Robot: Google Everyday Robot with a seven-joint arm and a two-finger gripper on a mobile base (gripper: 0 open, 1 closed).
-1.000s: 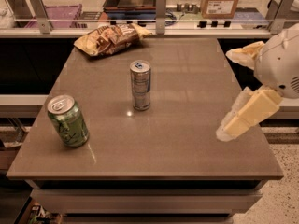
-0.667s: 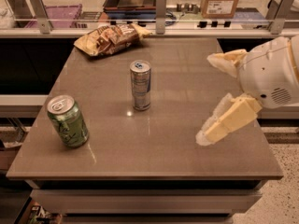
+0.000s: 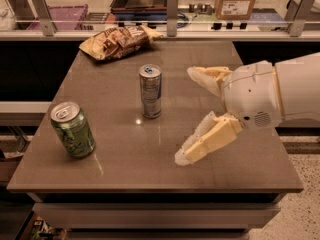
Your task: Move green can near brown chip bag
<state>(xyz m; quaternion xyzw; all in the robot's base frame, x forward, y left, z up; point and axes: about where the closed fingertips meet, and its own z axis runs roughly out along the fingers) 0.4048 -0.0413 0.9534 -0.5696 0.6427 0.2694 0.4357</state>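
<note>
The green can [image 3: 73, 129] stands upright near the table's front left corner. The brown chip bag [image 3: 116, 41] lies flat at the table's back edge, left of middle. My gripper [image 3: 186, 115] hangs over the right half of the table, well to the right of the green can. Its two pale fingers [image 3: 207, 139] are spread wide apart and hold nothing.
A taller slim silver-grey can with a blue top [image 3: 150, 91] stands in the middle of the brown table [image 3: 150, 169], between the gripper and the green can. Behind the table runs a counter with a cardboard box [image 3: 239, 0] and trays.
My gripper and arm have moved left across the table, toward the middle. The cans and the bag have not moved.
</note>
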